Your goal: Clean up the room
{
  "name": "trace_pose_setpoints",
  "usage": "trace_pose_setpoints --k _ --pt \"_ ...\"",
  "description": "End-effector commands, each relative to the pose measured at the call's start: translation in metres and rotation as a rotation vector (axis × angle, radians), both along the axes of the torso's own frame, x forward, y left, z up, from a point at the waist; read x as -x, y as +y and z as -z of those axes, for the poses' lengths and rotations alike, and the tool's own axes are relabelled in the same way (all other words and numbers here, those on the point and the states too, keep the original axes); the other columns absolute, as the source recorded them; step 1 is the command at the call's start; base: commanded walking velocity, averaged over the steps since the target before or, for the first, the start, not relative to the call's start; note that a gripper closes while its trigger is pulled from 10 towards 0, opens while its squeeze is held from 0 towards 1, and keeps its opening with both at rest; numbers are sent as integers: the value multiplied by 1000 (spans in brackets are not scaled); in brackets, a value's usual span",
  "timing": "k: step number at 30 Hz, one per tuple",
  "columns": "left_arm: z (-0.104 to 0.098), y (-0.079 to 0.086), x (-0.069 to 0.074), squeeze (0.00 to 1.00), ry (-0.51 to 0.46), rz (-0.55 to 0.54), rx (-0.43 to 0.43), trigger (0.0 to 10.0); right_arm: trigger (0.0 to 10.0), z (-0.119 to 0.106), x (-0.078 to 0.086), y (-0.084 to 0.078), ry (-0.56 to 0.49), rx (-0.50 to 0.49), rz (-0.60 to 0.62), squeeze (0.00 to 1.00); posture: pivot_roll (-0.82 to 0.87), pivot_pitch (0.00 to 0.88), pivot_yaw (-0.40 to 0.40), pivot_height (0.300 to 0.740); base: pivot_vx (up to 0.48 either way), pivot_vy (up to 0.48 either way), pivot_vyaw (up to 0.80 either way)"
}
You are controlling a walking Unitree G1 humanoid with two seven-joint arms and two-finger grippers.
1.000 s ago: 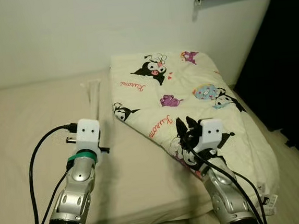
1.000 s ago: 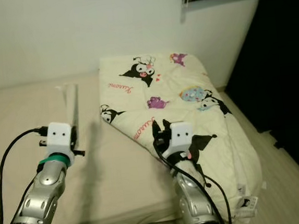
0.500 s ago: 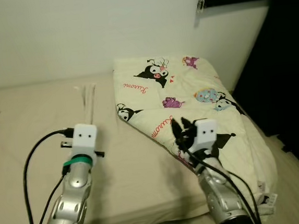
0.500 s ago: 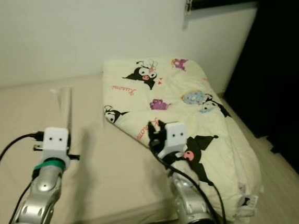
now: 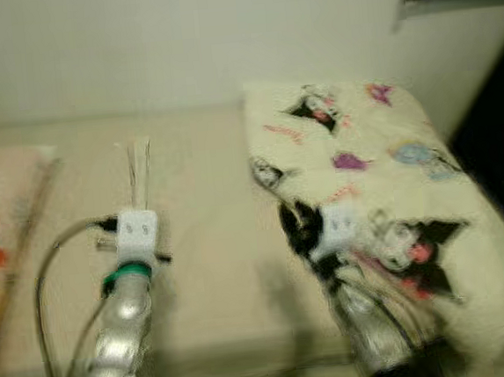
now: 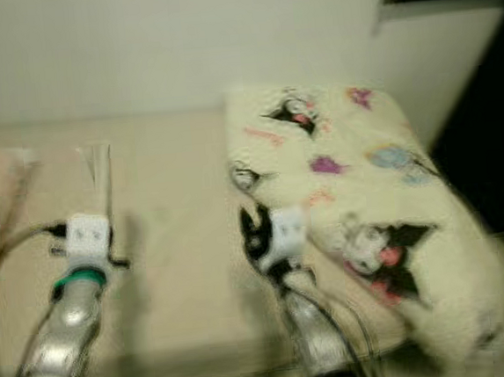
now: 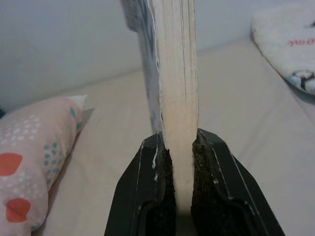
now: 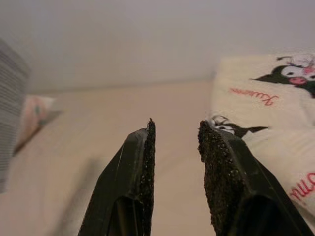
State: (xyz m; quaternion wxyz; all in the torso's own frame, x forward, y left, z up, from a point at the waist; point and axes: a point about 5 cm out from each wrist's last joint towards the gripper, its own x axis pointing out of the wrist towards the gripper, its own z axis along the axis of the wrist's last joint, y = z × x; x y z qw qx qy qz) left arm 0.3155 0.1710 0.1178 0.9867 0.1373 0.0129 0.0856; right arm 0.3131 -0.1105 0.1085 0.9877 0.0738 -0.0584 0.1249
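My left gripper (image 7: 178, 140) is shut on a thick book (image 7: 177, 73), held upright with its cream page edge facing the left wrist camera. In the blurred left eye view the book (image 5: 138, 166) sticks up beyond the left gripper (image 5: 138, 203) over the beige bed (image 5: 205, 201). My right gripper (image 8: 175, 129) stands open with nothing between its fingers. It hovers at the near edge of a folded cream quilt (image 5: 382, 159) printed with cartoon figures, on the right side of the bed.
A pink pillow (image 7: 29, 162) with coloured dots lies on the bed to the left (image 5: 0, 237). A pale wall (image 5: 177, 36) runs behind the bed. A dark gap (image 5: 501, 114) lies right of the bed.
The whole picture has shifted right and blurred, so the camera has turned left. The pink pillow has come into view. Both grippers keep their grip state.
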Motion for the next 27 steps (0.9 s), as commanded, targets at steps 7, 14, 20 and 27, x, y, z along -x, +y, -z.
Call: trace_pose_setpoints --k 7,14,20,27 --pt "-6 -1 -1 0 -35 5 -16 10000 10000 1 1 3 -2 -2 -4 0 -18 35 53 740 0 396 0" --pt "-6 0 -2 0 -34 7 -16 10000 10000 1 1 3 -3 -3 -1 0 -19 35 55 740 0 398 0" --pt "-6 0 -2 0 -33 6 -17 10000 10000 1 1 3 -4 -5 0 0 -20 35 56 740 0 394 0" --pt "-6 0 -4 0 -24 14 -40 10000 10000 1 1 3 -5 -6 1 0 -21 35 59 740 0 57 0"
